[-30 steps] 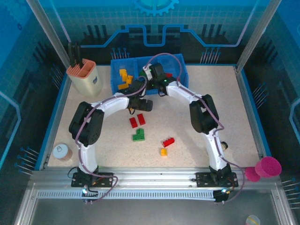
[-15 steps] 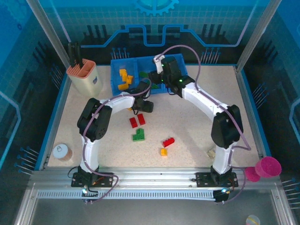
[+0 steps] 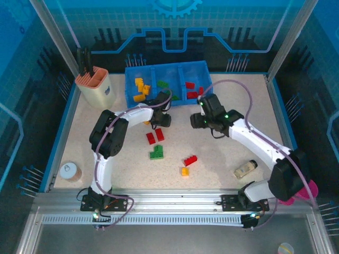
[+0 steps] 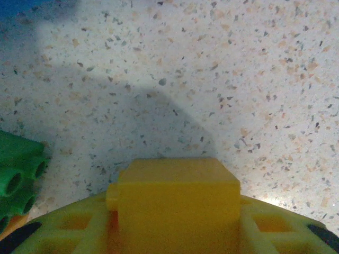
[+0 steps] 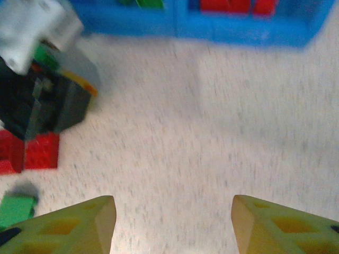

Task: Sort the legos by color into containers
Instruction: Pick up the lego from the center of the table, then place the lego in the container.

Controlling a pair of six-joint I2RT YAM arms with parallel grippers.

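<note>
Left wrist view: the left tool (image 4: 175, 235) pinches a yellow lego (image 4: 177, 196), with a green lego (image 4: 16, 174) at nine o'clock. The right tool (image 5: 174, 222) stands wide.

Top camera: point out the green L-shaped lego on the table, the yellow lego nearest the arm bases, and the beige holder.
green L-shaped lego (image 3: 155, 153), top view, middle of the brick
yellow lego (image 3: 185, 171), top view, top face
beige holder (image 3: 99, 91), top view, front wall

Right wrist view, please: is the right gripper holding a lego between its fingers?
No, the right gripper stands open, with bare table showing in the gap between its jaws.
</note>
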